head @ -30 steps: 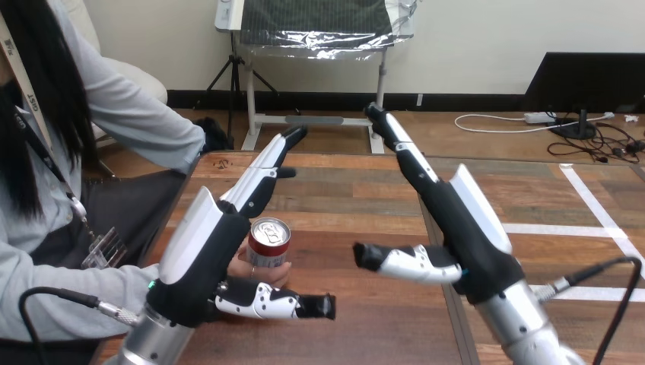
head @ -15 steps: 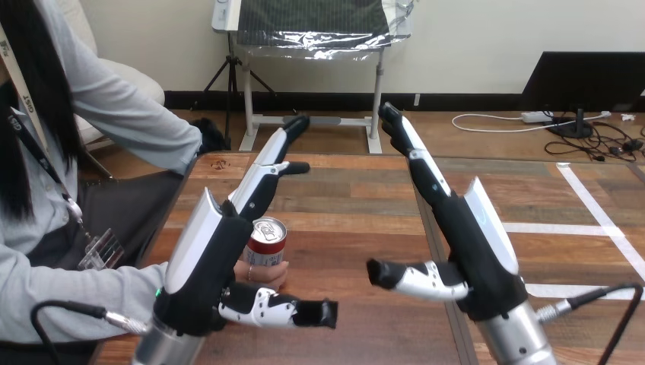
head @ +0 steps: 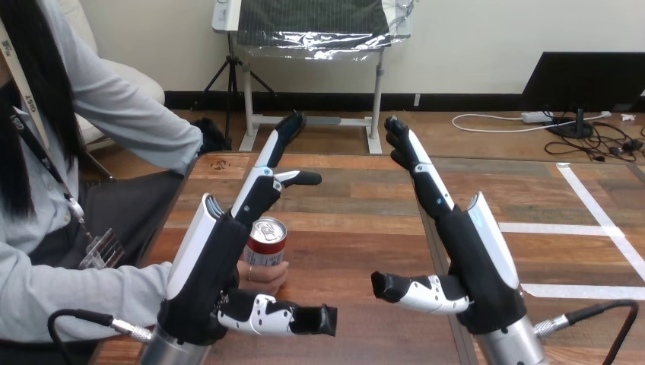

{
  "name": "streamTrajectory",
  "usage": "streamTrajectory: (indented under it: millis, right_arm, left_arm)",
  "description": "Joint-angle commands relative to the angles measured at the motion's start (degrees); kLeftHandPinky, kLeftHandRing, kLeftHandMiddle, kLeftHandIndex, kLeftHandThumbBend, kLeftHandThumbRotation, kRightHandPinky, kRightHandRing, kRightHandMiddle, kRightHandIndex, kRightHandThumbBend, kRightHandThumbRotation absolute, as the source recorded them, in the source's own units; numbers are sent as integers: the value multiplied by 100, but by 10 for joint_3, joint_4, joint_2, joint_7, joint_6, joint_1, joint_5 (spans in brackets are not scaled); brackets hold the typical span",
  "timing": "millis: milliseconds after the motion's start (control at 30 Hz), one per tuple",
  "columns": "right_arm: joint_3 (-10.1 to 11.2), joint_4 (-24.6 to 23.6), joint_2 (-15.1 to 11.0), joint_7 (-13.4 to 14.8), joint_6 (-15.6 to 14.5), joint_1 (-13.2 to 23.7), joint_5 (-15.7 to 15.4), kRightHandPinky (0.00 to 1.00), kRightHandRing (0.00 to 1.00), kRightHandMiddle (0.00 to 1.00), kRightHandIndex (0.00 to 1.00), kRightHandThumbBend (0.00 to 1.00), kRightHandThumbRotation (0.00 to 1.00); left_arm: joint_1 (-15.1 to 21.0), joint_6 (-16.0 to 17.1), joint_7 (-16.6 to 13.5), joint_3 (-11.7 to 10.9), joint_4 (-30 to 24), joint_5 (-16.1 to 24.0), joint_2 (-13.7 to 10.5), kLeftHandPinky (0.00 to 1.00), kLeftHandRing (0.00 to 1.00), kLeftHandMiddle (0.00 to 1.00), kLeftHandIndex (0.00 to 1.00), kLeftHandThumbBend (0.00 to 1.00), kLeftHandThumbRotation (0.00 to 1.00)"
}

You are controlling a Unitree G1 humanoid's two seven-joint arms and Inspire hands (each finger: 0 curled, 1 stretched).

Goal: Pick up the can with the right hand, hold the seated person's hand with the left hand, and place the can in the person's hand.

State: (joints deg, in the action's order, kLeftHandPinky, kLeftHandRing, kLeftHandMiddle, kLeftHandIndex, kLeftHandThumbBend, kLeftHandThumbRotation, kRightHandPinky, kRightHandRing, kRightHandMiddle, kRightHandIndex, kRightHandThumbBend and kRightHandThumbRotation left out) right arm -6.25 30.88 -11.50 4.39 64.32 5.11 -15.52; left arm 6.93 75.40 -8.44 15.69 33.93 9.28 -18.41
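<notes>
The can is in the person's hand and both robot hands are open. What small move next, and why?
Probably ease the left hand back toward the robot. The can stands upright in the person's hand, whose fingers curl at its base, so the handover looks done. The right hand is open, apart from the can, holding nothing; the left is open too.

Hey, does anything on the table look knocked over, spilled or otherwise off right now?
Nothing stands out. The can stands upright with the person's hand at its base, and no spill shows on the table. The left hand and right hand are open, holding nothing.
</notes>
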Motion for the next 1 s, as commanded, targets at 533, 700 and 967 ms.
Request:
streamTrajectory:
  millis: [533,700,967]
  right_arm:
    - [2,31,24,-2,33,7,24,100,100,99,98,100,75]
    - [4,38,29,0,38,7,24,100,100,99,97,100,75]
    - [5,51,32,0,50,10,27,100,100,100,97,100,73]
  left_arm:
    - [-1,-2,64,-29,-14,-44,41,83,100,100,100,100,63]
    - [-2,0,70,-37,-12,-41,47,84,100,100,100,100,63]
    - [-6,-3,87,-38,-13,-56,53,84,100,100,100,100,63]
